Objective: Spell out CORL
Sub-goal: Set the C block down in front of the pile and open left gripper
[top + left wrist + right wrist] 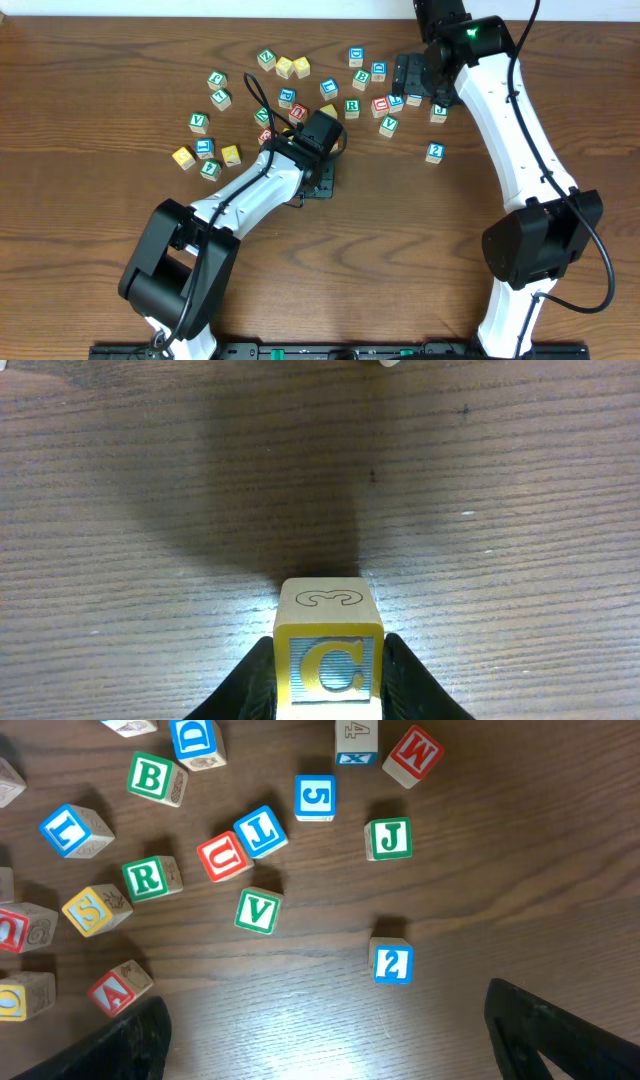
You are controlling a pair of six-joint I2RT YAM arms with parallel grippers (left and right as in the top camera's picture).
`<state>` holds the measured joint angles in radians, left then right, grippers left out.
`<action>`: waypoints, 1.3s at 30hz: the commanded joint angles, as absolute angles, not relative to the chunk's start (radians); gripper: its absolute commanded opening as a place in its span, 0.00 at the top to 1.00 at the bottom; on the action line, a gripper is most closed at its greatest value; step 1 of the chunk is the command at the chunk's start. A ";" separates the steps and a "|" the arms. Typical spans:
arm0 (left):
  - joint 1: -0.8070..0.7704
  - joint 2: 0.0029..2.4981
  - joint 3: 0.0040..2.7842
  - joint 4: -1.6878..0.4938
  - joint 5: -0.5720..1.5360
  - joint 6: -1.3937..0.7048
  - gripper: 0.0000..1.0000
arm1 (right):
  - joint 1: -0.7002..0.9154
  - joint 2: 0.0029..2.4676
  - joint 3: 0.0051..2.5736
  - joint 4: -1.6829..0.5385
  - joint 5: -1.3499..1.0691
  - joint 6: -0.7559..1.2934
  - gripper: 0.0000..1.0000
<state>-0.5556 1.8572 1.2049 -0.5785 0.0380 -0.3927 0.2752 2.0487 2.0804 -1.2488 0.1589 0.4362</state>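
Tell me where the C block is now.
In the left wrist view, the C block sits clamped between the fingers of the left gripper, with bare table ahead.

Dark brown wood-grain table (90,80), matte, grain running left to right. Carries a loose scatter of small wooden letter cubes (300,68) across the far middle. Within the scatter's right part: green-faced wooden cube lettered R (150,878), near a red-faced wooden cube lettered U (224,857), itself touching a blue-faced wooden cube lettered T (261,831). Just below, a turned green-faced cube lettered V (258,910). Apart on bare wood, a blue-faced cube numbered 2 (391,962). At the left, yellow wooden cube (183,157), blue-faced cube (205,148) and second yellow cube (230,154) in a short row.
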 commanded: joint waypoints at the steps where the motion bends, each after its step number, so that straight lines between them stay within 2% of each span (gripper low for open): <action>1: -0.559 1.869 1.230 -0.586 0.015 -0.395 0.74 | 0.269 2.047 2.078 -1.249 0.182 0.429 0.05; 7: -0.560 1.869 1.224 -0.581 0.014 -0.395 0.73 | 0.269 2.047 2.078 -1.250 0.182 0.429 0.05; 8: -0.560 1.869 1.218 -0.574 0.015 -0.395 0.65 | 0.269 2.047 2.078 -1.250 0.182 0.429 0.05; 16: -0.561 1.869 1.216 -0.563 0.015 -0.406 0.64 | 0.269 2.047 2.078 -1.249 0.182 0.429 0.05; 21: -0.539 1.847 1.254 -0.595 0.014 -0.391 0.59 | 0.269 2.047 2.078 -1.249 0.182 0.429 0.03; 26: -0.461 1.748 1.353 -0.724 0.015 -0.352 0.51 | 0.277 2.047 2.078 -1.214 0.182 0.429 0.01; 31: -0.379 1.635 1.454 -0.861 0.014 -0.321 0.50 | 0.293 2.047 2.078 -1.184 0.160 0.429 0.01; 39: -0.175 1.431 1.463 -0.947 0.014 -0.321 0.50 | 0.305 2.047 2.078 -1.160 0.073 0.376 0.02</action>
